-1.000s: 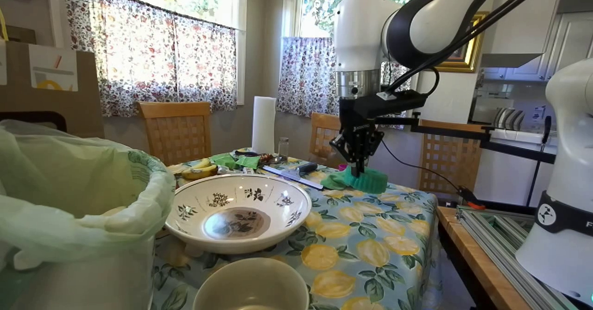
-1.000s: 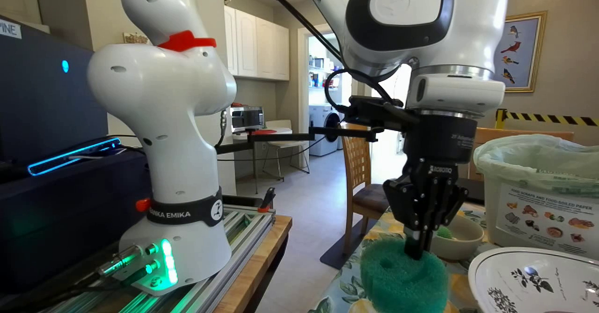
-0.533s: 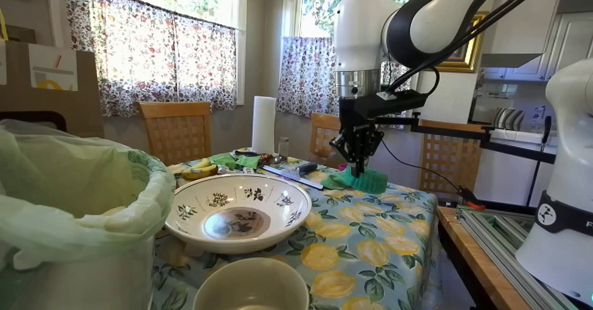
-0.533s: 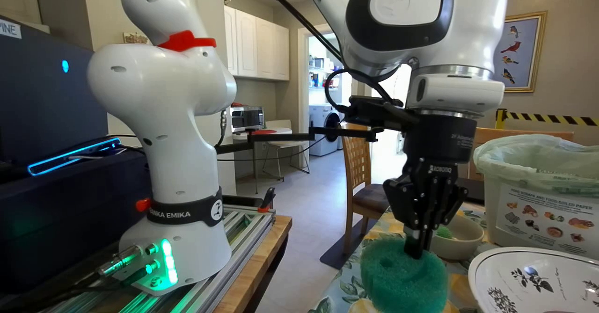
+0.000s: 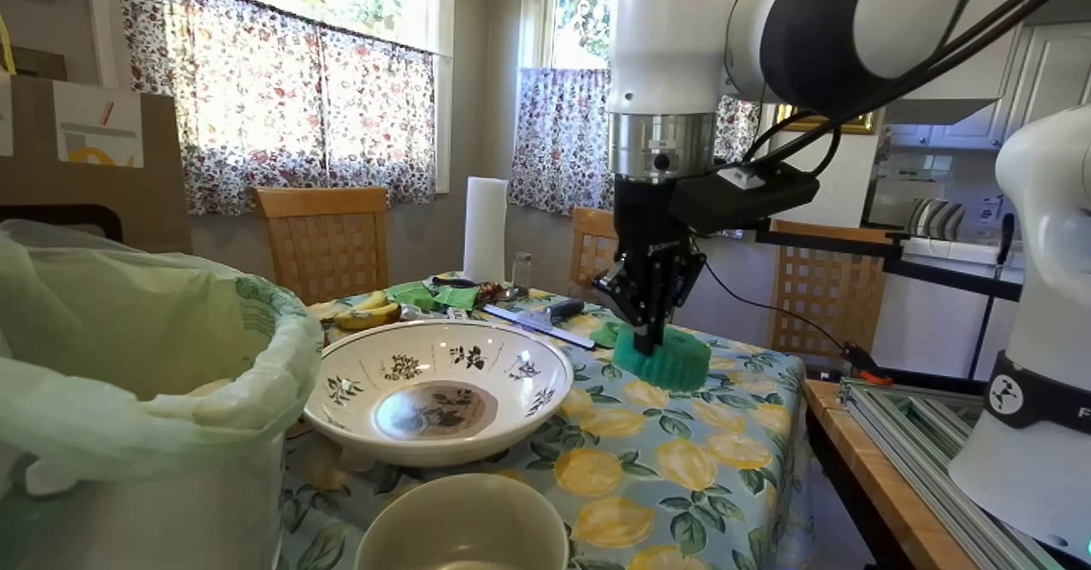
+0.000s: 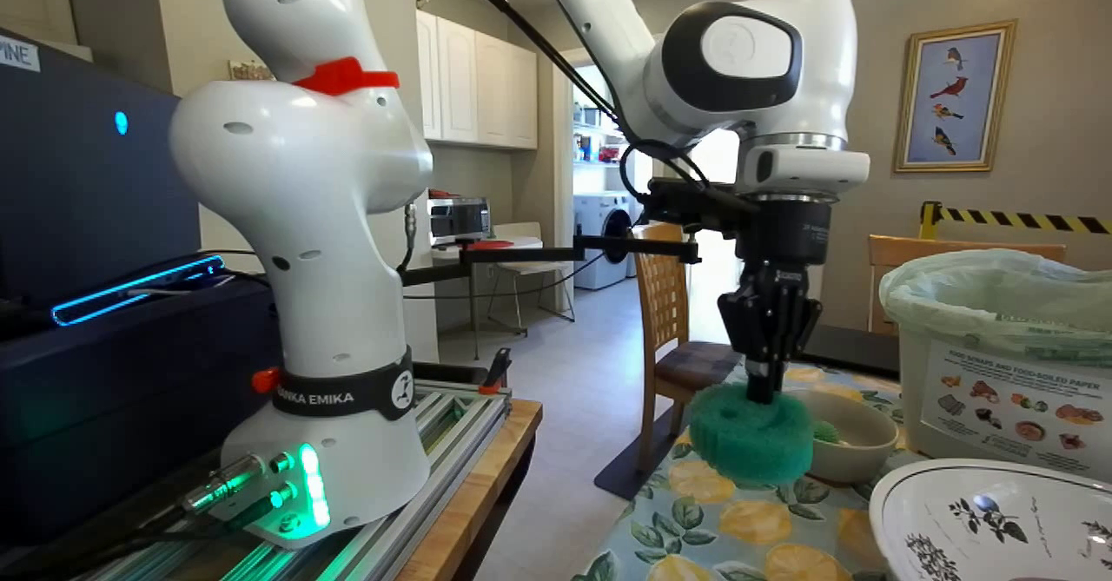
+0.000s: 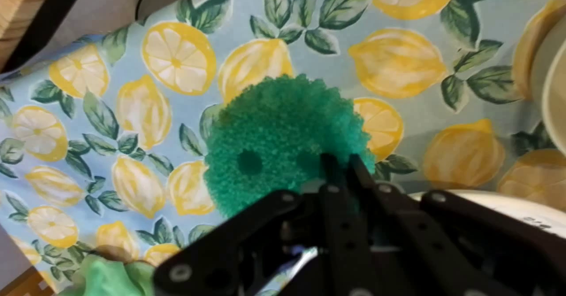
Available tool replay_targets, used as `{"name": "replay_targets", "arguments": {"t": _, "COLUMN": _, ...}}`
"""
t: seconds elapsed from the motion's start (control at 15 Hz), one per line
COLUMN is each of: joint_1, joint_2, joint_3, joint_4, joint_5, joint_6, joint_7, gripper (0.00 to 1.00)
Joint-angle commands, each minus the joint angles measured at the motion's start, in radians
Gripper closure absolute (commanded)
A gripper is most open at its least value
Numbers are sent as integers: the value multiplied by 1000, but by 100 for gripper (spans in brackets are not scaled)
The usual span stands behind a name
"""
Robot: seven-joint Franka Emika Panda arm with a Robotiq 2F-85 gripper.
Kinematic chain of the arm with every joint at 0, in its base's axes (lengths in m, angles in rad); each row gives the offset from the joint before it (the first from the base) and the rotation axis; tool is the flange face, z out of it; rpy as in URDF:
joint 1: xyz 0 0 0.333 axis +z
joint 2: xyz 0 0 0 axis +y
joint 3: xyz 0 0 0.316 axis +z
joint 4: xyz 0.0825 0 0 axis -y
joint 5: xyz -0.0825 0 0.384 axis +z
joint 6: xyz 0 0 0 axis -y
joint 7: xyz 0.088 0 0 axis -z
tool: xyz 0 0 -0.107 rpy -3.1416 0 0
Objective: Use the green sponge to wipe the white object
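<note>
Your gripper [image 7: 341,159], fingers nearly together, pinches the round green sponge [image 6: 751,442] close to its edge over a lemon-print tablecloth [image 5: 648,434]. The sponge's broad, bumpy-edged face looks up into the wrist view, a dark round hole showing to one side of your fingers; whether its underside touches the cloth you cannot tell. The cream bowl [image 5: 460,523], the white object of your task, stands upright on the same cloth, apart from the sponge, with printed fabric visible between the two in the wrist view. In an exterior view a small green lump [image 6: 825,431], partly hidden, shows inside that bowl. Near the bowl sits the wide flowered dish [image 5: 439,451], and near both stands a bin [image 6: 912,407] with a pale green liner [image 5: 281,382] folded over its rim. Beyond the dish, in an exterior view, you see bananas [image 5: 366,314] and an upright paper roll [image 5: 486,229]; a crumpled green bundle [image 7: 110,278] lies on the cloth on the far side of the sponge from the bowl
</note>
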Motion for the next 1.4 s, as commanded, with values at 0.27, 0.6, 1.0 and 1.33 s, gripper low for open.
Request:
{"name": "replay_targets", "arguments": {"t": 0.27, "joint_1": 54, "joint_2": 45, "joint_3": 68, "joint_4": 143, "joint_5": -5, "joint_6": -41, "joint_7": 59, "gripper": 98}}
{"name": "replay_targets", "arguments": {"t": 0.6, "joint_1": 67, "joint_2": 98, "joint_3": 79, "joint_4": 215, "joint_5": -25, "joint_6": -54, "joint_7": 73, "gripper": 98}}
{"name": "replay_targets", "arguments": {"t": 1.0, "joint_1": 101, "joint_2": 114, "joint_3": 65, "joint_4": 205, "joint_5": -9, "joint_6": -39, "joint_7": 45, "gripper": 92}}
{"name": "replay_targets", "arguments": {"t": 1.33, "joint_1": 110, "joint_2": 135, "joint_3": 63, "joint_4": 216, "joint_5": -9, "joint_6": -43, "joint_7": 46, "gripper": 92}}
